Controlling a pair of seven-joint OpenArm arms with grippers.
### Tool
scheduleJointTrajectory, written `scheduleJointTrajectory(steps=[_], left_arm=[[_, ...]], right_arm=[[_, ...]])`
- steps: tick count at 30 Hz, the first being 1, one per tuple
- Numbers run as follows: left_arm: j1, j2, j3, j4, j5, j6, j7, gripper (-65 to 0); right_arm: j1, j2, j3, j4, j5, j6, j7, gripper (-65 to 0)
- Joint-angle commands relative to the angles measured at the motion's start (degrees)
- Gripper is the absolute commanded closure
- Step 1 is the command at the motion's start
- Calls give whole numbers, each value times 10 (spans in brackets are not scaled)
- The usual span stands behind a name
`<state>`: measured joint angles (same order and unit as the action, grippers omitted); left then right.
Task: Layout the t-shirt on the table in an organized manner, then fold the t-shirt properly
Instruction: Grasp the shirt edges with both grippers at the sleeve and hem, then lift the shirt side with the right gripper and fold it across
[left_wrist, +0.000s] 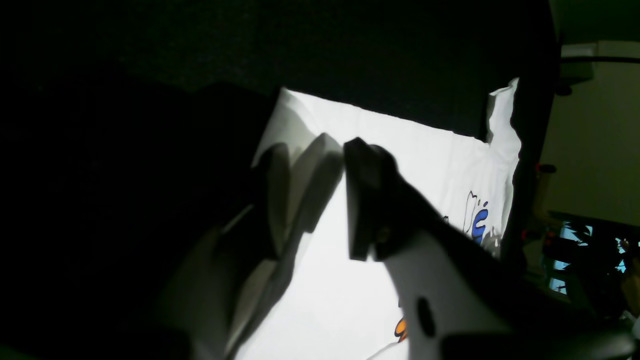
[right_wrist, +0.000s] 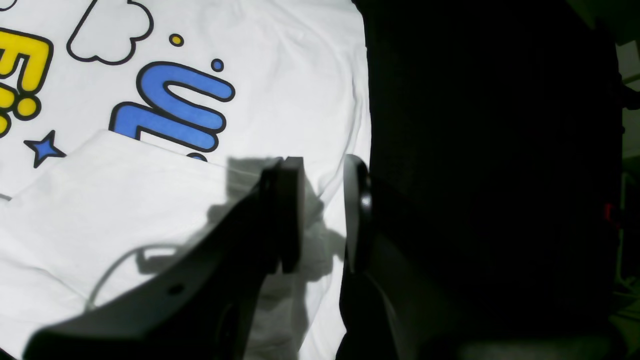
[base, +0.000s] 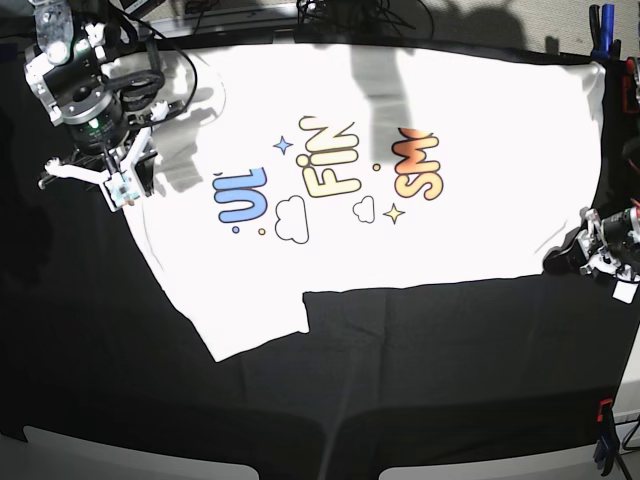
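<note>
White t-shirt (base: 340, 250) lies crosswise in base view; printed words run upward.

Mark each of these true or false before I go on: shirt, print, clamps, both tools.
1. The t-shirt is folded into a neat square. False: it is spread wide, one sleeve sticking out.
2. The print includes blue, yellow and orange lettering. True.
3. The left tool is at an edge of the shirt. True.
4. The right tool is over the orange letters. False: it is at the shirt's side edge, beyond the blue ones.
5. The table has a white cover. False: black.
</note>
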<state>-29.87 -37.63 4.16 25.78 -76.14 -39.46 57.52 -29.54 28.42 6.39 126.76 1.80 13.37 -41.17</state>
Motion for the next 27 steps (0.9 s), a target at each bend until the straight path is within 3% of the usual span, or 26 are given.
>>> scheduleJointTrajectory(steps=[1,5,7,16,18,21,27], left_arm=[[-16,-13,-1,9,-13,-5,-1,-132],[-16,-13,-1,9,-13,-5,-1,-67],[-16,-13,-1,9,-13,-5,-1,0],[-16,-13,-1,9,-13,-5,-23,0],[-16,-12,-1,9,-13,-5,-23,0],[-16,-8,-1,9,-13,-5,-34,0],[-16,13,-1,9,-13,-5,-27,0]], right_arm=[[2,6,3,10,0,-2,11,-136],[2,6,3,10,0,-2,11,-136],[2,6,3,10,0,-2,13,-136],[33,6,3,5,-1,-3,49,-136],[66,6,3,-16,1,-18,50,-136],[130,-4,3,-86,2,-40,32,-136],[264,-28,3,-270,72,-27,-5,-136]])
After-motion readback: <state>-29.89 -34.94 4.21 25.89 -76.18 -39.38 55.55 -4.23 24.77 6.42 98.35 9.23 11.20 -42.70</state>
